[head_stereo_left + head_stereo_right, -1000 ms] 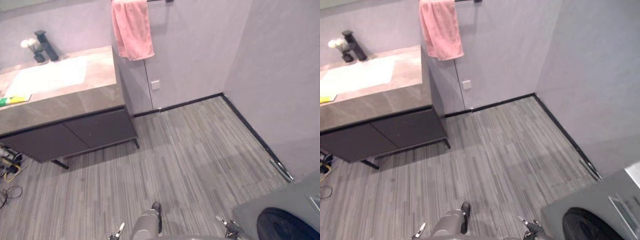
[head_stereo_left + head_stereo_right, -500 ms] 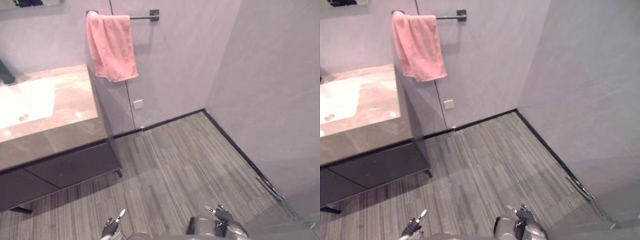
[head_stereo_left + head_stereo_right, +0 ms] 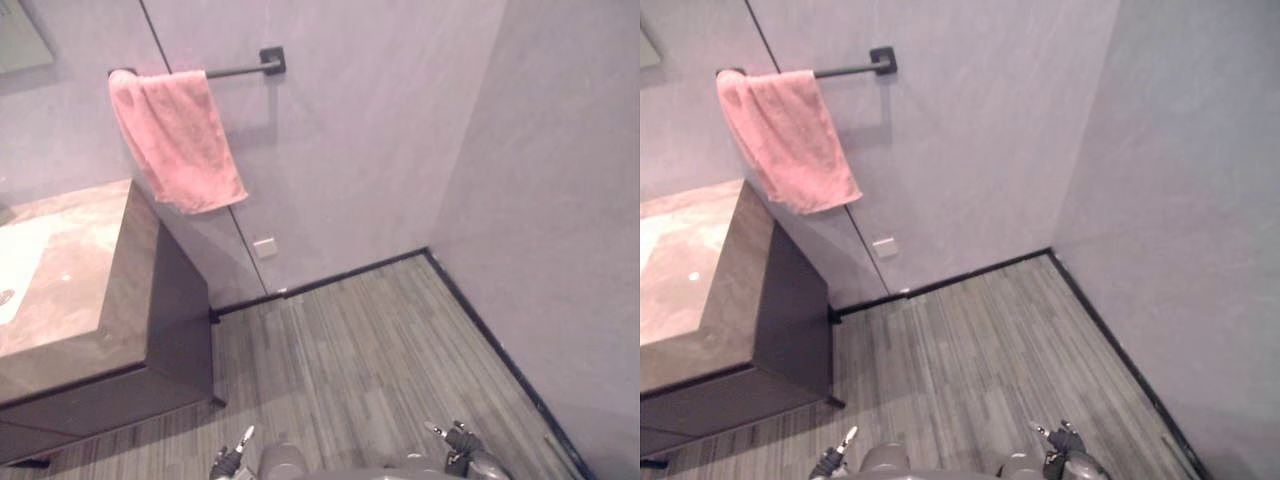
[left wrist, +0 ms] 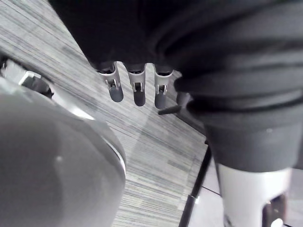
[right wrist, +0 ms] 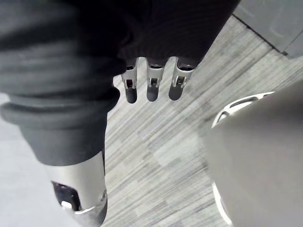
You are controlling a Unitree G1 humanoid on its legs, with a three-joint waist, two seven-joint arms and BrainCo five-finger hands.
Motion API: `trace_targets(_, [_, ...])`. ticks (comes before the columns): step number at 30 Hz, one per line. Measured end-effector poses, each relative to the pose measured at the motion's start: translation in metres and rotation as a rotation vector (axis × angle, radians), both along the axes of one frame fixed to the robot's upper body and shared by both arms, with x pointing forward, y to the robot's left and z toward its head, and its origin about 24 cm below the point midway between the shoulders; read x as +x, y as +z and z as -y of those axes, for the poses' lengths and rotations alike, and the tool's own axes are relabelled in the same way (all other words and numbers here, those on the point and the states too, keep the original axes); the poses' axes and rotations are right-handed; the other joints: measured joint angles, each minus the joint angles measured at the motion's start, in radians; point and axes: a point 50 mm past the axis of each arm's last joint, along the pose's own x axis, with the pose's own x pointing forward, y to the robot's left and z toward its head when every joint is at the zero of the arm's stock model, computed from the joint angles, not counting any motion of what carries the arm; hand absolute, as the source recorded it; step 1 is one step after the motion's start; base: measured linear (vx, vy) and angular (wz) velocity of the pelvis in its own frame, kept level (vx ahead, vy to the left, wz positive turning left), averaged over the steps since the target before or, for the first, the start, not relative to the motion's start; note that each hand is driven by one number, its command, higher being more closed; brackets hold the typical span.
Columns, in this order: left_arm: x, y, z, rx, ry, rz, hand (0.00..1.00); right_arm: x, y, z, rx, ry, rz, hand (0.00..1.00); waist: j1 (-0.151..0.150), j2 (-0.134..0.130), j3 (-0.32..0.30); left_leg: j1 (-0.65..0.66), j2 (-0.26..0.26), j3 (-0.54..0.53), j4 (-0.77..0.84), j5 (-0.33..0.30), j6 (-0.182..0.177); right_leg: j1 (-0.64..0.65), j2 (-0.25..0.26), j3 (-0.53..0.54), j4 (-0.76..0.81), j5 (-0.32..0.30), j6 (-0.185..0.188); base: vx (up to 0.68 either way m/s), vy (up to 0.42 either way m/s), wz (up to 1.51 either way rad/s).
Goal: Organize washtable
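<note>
You have the desk on your left, at the left edge of the head views, its brown stone top bare where it shows. The pale sink is set into the top at the far left edge. A dark cabinet forms the desk's side and front, standing on the grey striped floor.

Just beyond the desk's far corner, a pink towel hangs over the left end of a dark bar on the wall. The towel's lower edge falls just beside the desk's corner. A small white socket sits low on the wall below the bar.

Your left hand hangs with its fingers straight and released, holding nothing, with the floor past them. Your right hand is the same, fingers straight and empty above the floor. Both hands are well apart from the desk, and neither touches it or the towel
</note>
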Motion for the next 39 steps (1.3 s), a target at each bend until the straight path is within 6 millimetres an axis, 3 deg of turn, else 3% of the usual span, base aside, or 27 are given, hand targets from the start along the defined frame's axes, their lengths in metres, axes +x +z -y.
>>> trace_targets(3, [0.024,0.018,0.001,0.083,-0.036,0.115,0.00,0.032,0.020,0.003,-0.046,-0.045,0.164,0.00,0.007,-0.014,0.010,-0.057,-0.090,0.106,-0.366,-0.005,-0.009,0.063,-0.005,-0.014,-0.091,-0.003,0.008,0.39,-0.009,0.06])
trace_targets(5, [0.056,0.045,0.000,0.148,-0.027,0.281,0.00,0.055,0.041,0.007,-0.078,-0.079,0.303,0.00,0.033,-0.021,0.014,-0.071,-0.157,0.125,-0.698,0.044,-0.013,0.114,-0.005,-0.031,-0.139,-0.016,0.044,0.47,0.084,0.18])
trace_targets(6, [0.063,0.054,-0.004,0.171,-0.015,0.322,0.00,0.061,0.045,0.008,-0.086,-0.085,0.328,0.00,0.043,-0.025,0.013,-0.069,-0.169,0.119,-0.727,0.102,0.008,0.123,-0.011,-0.027,-0.141,-0.025,0.058,0.50,0.116,-0.04])
trace_targets(7, [0.078,0.075,-0.012,0.240,0.041,0.418,0.00,0.077,0.057,0.007,-0.101,-0.081,0.394,0.00,0.056,-0.047,0.006,-0.052,-0.199,0.124,-0.727,0.161,0.060,0.135,-0.035,-0.012,-0.140,-0.050,0.095,0.51,0.123,-0.03])
trace_targets(9, [0.092,0.097,-0.017,0.290,0.080,0.514,0.00,0.091,0.072,0.004,-0.106,-0.084,0.477,0.00,0.050,-0.066,0.004,-0.078,-0.223,0.123,-0.669,0.110,0.087,0.132,-0.064,-0.008,-0.117,-0.056,0.106,0.51,0.156,0.25])
trace_targets(11, [0.107,0.128,-0.022,0.399,0.087,0.616,0.00,0.101,0.090,0.002,-0.107,-0.097,0.580,0.00,0.050,-0.068,0.005,-0.041,-0.251,0.118,-0.603,0.031,0.120,0.075,-0.115,0.028,0.144,-0.076,0.142,0.55,0.225,0.34])
trace_targets(12, [0.109,0.133,-0.024,0.427,0.088,0.630,0.00,0.102,0.094,0.000,-0.103,-0.103,0.601,0.00,0.049,-0.068,0.005,-0.011,-0.263,0.115,-0.605,0.011,0.122,0.046,-0.133,0.044,0.258,-0.068,0.156,0.49,0.198,0.41])
trace_targets(13, [0.112,0.146,-0.026,0.511,0.086,0.647,0.00,0.105,0.102,-0.003,-0.096,-0.119,0.654,0.00,0.042,-0.071,0.008,0.061,-0.292,0.093,-0.615,-0.028,0.134,-0.028,-0.174,0.095,0.515,0.020,0.193,0.38,0.128,0.43])
trace_targets(14, [0.114,0.153,-0.027,0.547,0.085,0.661,0.00,0.105,0.107,-0.004,-0.095,-0.126,0.684,0.00,0.035,-0.070,0.009,0.094,-0.304,0.079,-0.616,-0.044,0.141,-0.059,-0.187,0.116,0.637,0.046,0.185,0.54,0.146,0.94])
trace_targets(15, [0.116,0.173,-0.029,0.650,0.074,0.700,0.00,0.106,0.121,-0.009,-0.094,-0.125,0.764,0.00,0.017,-0.065,0.011,0.198,-0.326,0.036,-0.634,-0.072,0.162,-0.132,-0.204,0.135,0.876,0.034,0.145,0.43,0.082,0.82])
trace_targets(17, [0.116,0.186,-0.029,0.727,0.072,0.726,0.00,0.106,0.130,-0.013,-0.095,-0.117,0.819,0.00,0.011,-0.058,0.012,0.265,-0.326,0.011,-0.675,-0.078,0.166,-0.178,-0.180,0.144,0.900,0.012,0.110,0.36,0.046,0.64])
trace_targets(18, [0.116,0.199,-0.030,0.797,0.087,0.755,0.00,0.105,0.139,-0.017,-0.089,-0.116,0.868,0.00,0.004,-0.048,0.004,0.292,-0.324,-0.024,-0.713,-0.086,0.157,-0.232,-0.154,0.145,0.850,-0.011,0.088,0.40,-0.020,0.81])
trace_targets(19, [0.116,0.213,-0.030,0.863,0.108,0.790,0.00,0.105,0.148,-0.022,-0.079,-0.116,0.920,0.00,-0.007,-0.061,-0.009,0.304,-0.323,-0.060,-0.729,-0.095,0.144,-0.278,-0.132,0.147,0.758,-0.037,0.088,0.39,-0.050,0.94])
trace_targets(22, [0.117,0.234,-0.020,0.944,0.120,0.865,0.00,0.104,0.164,-0.028,-0.069,-0.111,1.006,0.00,-0.005,-0.064,-0.013,0.348,-0.317,-0.100,-0.736,-0.120,0.099,-0.310,-0.085,0.143,0.437,-0.054,0.093,0.35,-0.089,0.59])
trace_targets(24, [0.116,0.245,-0.007,0.925,0.118,0.944,0.00,0.104,0.175,-0.034,-0.059,-0.096,1.067,0.00,-0.007,-0.085,-0.031,0.354,-0.316,-0.107,-0.708,-0.149,0.054,-0.293,-0.053,0.146,0.225,0.020,0.064,0.38,-0.126,0.63])
trace_targets(25, [0.119,0.246,0.009,0.882,0.078,0.990,0.00,0.101,0.179,-0.037,-0.050,-0.087,1.098,0.00,-0.006,-0.069,-0.040,0.357,-0.293,-0.128,-0.683,-0.174,0.034,-0.259,-0.042,0.123,0.181,0.072,0.047,0.41,-0.125,0.65])
trace_targets(27, [0.119,0.247,0.027,0.827,0.027,1.042,0.00,0.098,0.183,-0.041,-0.024,-0.096,1.121,0.00,0.001,-0.040,-0.062,0.354,-0.254,-0.124,-0.661,-0.170,0.025,-0.210,-0.014,0.087,0.103,0.077,0.038,0.43,-0.130,0.53])
trace_targets(29, [0.120,0.249,0.035,0.803,0.000,1.071,0.00,0.097,0.187,-0.055,0.051,-0.077,1.144,0.00,-0.001,-0.039,-0.059,0.262,-0.238,-0.115,-0.487,-0.153,-0.027,-0.151,-0.022,0.059,0.046,0.079,0.035,0.34,-0.128,0.47])
trace_targets(30, [0.120,0.249,0.034,0.806,0.003,1.069,0.00,0.097,0.187,-0.058,0.069,-0.081,1.147,0.00,0.004,-0.040,-0.057,0.247,-0.228,-0.112,-0.446,-0.158,-0.018,-0.130,-0.023,0.058,0.031,0.079,0.035,0.27,-0.082,0.31])
trace_targets(33, [0.114,0.254,0.030,0.825,0.030,1.087,0.00,0.097,0.190,-0.063,0.123,-0.089,1.168,0.00,0.031,-0.046,-0.054,0.152,-0.101,-0.075,-0.310,-0.161,-0.014,-0.055,-0.027,0.052,-0.019,0.079,0.035,0.16,0.049,0.08])
trace_targets(35, [0.108,0.257,0.021,0.858,0.065,1.081,0.00,0.098,0.191,-0.063,0.147,-0.091,1.186,0.00,0.054,-0.049,-0.053,0.117,-0.013,-0.035,-0.369,-0.154,-0.008,-0.052,-0.059,0.064,-0.016,0.080,0.042,0.04,0.201,-0.21])
trace_targets(36, [0.105,0.255,0.016,0.873,0.079,1.062,0.00,0.098,0.192,-0.063,0.157,-0.097,1.187,0.00,0.053,-0.042,-0.057,0.123,0.018,-0.023,-0.475,-0.088,0.022,-0.052,-0.068,0.071,-0.017,0.078,0.059,0.03,0.298,-0.36])
trace_targets(37, [0.099,0.252,0.011,0.889,0.089,1.032,0.00,0.099,0.190,-0.063,0.163,-0.097,1.184,0.00,0.052,-0.030,-0.074,0.136,-0.003,-0.051,-0.571,-0.029,-0.044,-0.057,-0.078,0.108,-0.039,0.071,0.123,0.05,0.312,-0.24])
trace_targets(38, [0.097,0.250,0.008,0.895,0.099,1.012,0.00,0.100,0.187,-0.062,0.159,-0.097,1.172,0.00,0.050,-0.031,-0.079,0.144,-0.015,-0.047,-0.606,-0.032,-0.051,-0.057,-0.087,0.118,-0.058,0.076,0.127,0.08,0.309,0.05])
trace_targets(39, [0.097,0.250,0.006,0.903,0.112,1.008,0.00,0.101,0.183,-0.063,0.165,-0.100,1.153,0.00,0.042,-0.060,-0.090,0.158,-0.053,-0.055,-0.667,-0.030,-0.051,-0.056,-0.100,0.141,-0.098,0.083,0.122,0.08,0.269,0.37])
